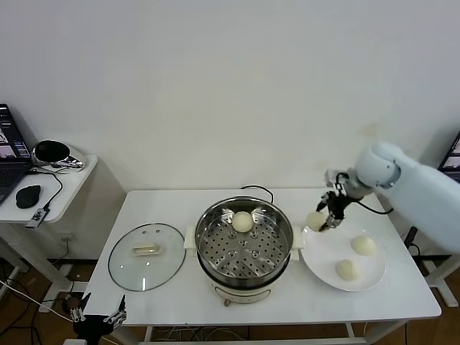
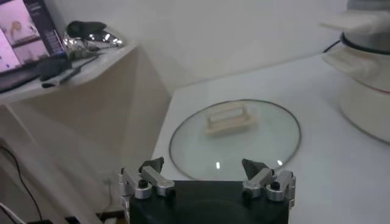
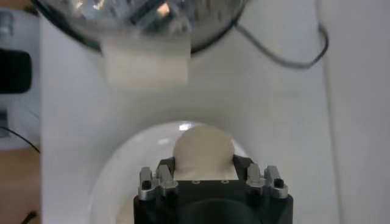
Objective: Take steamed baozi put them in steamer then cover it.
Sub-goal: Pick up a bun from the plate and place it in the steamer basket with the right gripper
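Note:
The steamer (image 1: 198, 248) stands mid-table with one baozi (image 1: 242, 222) on its perforated tray. My right gripper (image 1: 327, 221) is shut on another baozi (image 1: 315, 220) at the near-steamer edge of the white plate (image 1: 323, 255). In the right wrist view its fingers (image 3: 166, 167) press both sides of that bun (image 3: 203, 149), over the plate (image 3: 122, 176), with the steamer (image 3: 140, 18) beyond. Two more baozi (image 1: 364, 245) (image 1: 347, 269) lie on the plate. The glass cover (image 1: 146, 256) lies flat to the left of the steamer. My left gripper (image 1: 97, 316) is open and empty, low off the table's front left corner, facing the cover (image 2: 234, 140).
A side table (image 1: 65, 194) at the far left holds a laptop, a mouse (image 1: 28, 195) and a headset. The steamer's black cord (image 1: 259, 190) runs behind it toward the wall. The steamer's cream-white side handle (image 3: 145, 61) lies between pot and plate.

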